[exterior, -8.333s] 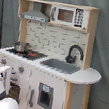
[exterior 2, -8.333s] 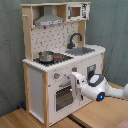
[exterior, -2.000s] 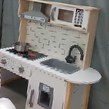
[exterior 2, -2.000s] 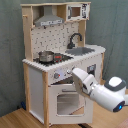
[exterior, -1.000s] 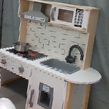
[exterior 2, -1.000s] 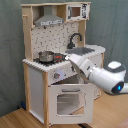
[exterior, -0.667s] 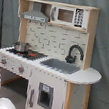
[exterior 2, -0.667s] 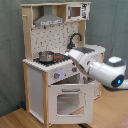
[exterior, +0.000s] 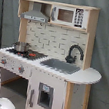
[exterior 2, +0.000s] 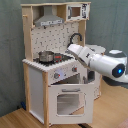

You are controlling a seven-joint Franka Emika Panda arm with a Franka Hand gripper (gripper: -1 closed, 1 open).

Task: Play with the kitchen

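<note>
The kitchen (exterior: 46, 64): we log a small pot (exterior 2: 46, 56) on its stovetop (exterior 2: 52, 60), contents unseen; grey sink (exterior: 60, 66); end effector's state we cannot tell.

Two mid-distance views of the kitchen (exterior: 48, 64) (exterior 2: 55, 65) — sink-side corner and oven-side corner — shared counter.

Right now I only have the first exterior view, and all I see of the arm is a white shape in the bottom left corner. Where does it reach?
Observer: In the second exterior view the arm stretches from the second exterior view's right across the kitchen at counter height.
Operator: Touching the pot?
Observer: No, its end sits apart from the pot, with a red burner between them.
Operator: And the faucet?
Observer: The arm's end lies just below the faucet; contact, I cannot tell.
</note>
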